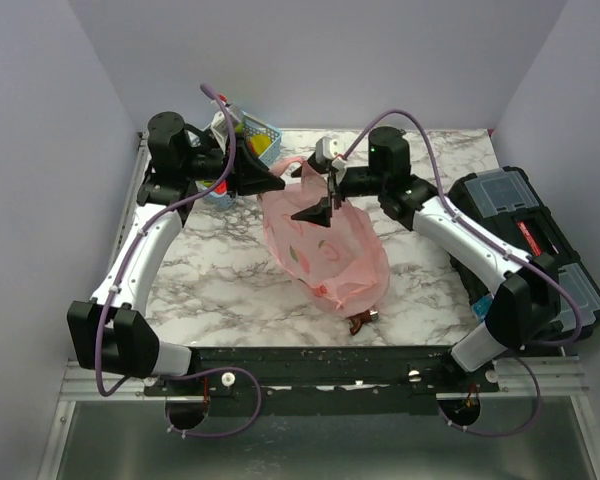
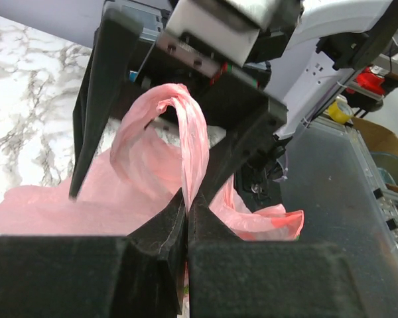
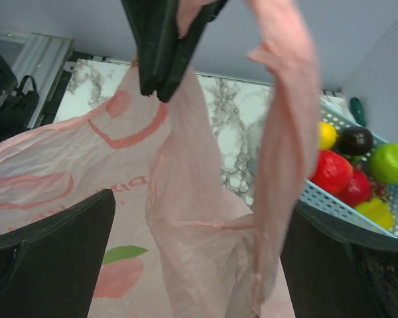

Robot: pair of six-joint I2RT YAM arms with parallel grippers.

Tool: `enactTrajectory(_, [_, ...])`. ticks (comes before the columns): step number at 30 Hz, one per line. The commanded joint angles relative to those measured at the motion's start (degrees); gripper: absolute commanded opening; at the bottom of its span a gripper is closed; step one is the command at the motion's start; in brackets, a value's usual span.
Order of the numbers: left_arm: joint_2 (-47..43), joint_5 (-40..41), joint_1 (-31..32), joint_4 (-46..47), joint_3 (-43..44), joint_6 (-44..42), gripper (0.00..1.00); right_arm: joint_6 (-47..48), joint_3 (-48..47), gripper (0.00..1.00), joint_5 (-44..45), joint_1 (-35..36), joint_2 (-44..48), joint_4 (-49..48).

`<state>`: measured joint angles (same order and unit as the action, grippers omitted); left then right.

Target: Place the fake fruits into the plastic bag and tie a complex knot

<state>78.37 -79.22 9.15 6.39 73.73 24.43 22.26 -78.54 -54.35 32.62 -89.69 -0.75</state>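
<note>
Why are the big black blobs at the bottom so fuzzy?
Left wrist view: the left tool sits right at the lens, so it blurs, while the bag it pinches looks sharper. Right wrist view: the right tool is soft and dark too, and the fruits carry small glare spots. Top view: even light, nothing badly blurred.

Overhead camera surveys the whole table (image 1: 220,285) — both wrist cameras press close to the plastic bag (image 2: 146,192).
</note>
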Motion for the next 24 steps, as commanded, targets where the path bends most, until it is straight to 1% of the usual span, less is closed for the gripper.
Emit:
enactTrajectory(1, [1.55,-4.75,1.65,-4.06,3.88,-2.43,0.00,5.58,-2.84,1.00,-1.06,2.39,-3.48,2.86])
enactTrajectory(2, [1.79,-4.97,1.75,-4.50,4.45,-2.54,0.00,5.60,-3.88,0.98,-0.69,2.42,-4.51,3.43])
enactTrajectory(3, [2.18,-5.06,1.75,-4.62,5.08,-2.26,0.00,5.60,-5.05,0.94,-0.48,2.43,-5.42,4.81])
enactTrajectory(5, [3.66,-5.49,1.38,-4.72,7.13,-1.42,0.00,6.24,-7.96,0.72,-0.28,2.44,-7.03,9.78])
enactTrajectory(7, [5.42,-5.53,0.75,-4.43,9.50,0.27,0.00,6.75,-9.22,0.51,-0.78,2.45,-7.38,13.87])
enactTrajectory(9, [7.75,-5.07,-0.01,-2.49,12.06,2.57,0.00,6.86,-8.84,0.21,-1.87,2.45,-6.41,16.69])
enactTrajectory(10, [8.89,-4.21,-0.38,-2.25,13.52,3.02,0.02,5.82,-8.21,0.06,-1.63,2.47,-5.64,16.67])
enactTrajectory(11, [9.65,-3.52,-0.78,-1.97,14.74,3.29,0.05,3.20,-7.31,0.01,-1.00,2.45,-4.69,15.65])
enactTrajectory(12, [10.60,-2.33,-1.32,-1.40,15.92,3.85,0.10,0.08,-6.68,0.01,0.60,2.45,-3.89,14.37])
enactTrajectory(15, [12.51,3.01,-2.81,-4.58,19.53,0.99,0.39,-11.15,-6.59,0.01,6.39,2.32,-2.86,12.72])
enactTrajectory(16, [13.08,5.60,-3.37,-7.76,21.16,-2.31,0.46,-14.30,-6.67,0.01,9.38,2.27,-2.71,12.71])
enactTrajectory(17, [13.57,8.27,-3.83,-12.79,23.47,-5.50,0.58,-17.24,-6.75,0.01,12.66,2.21,-2.69,12.62])
enactTrajectory(18, [13.86,10.98,-4.18,-16.29,25.15,-8.98,0.67,-20.52,-7.12,0.01,16.45,2.00,-2.92,12.62])
enactTrajectory(19, [13.84,13.66,-4.62,-19.98,26.71,-12.48,0.73,-23.74,-7.37,0.01,19.70,1.58,-3.09,12.67])
enactTrajectory(21, [12.44,18.38,-5.36,-23.82,27.45,-17.09,0.79,-29.84,-8.15,0.01,27.87,0.87,-3.48,12.73])
enactTrajectory(24, [7.38,26.14,-5.95,-25.84,23.58,-22.78,0.86,-38.05,-10.56,0.01,39.44,-0.41,-4.49,15.51])
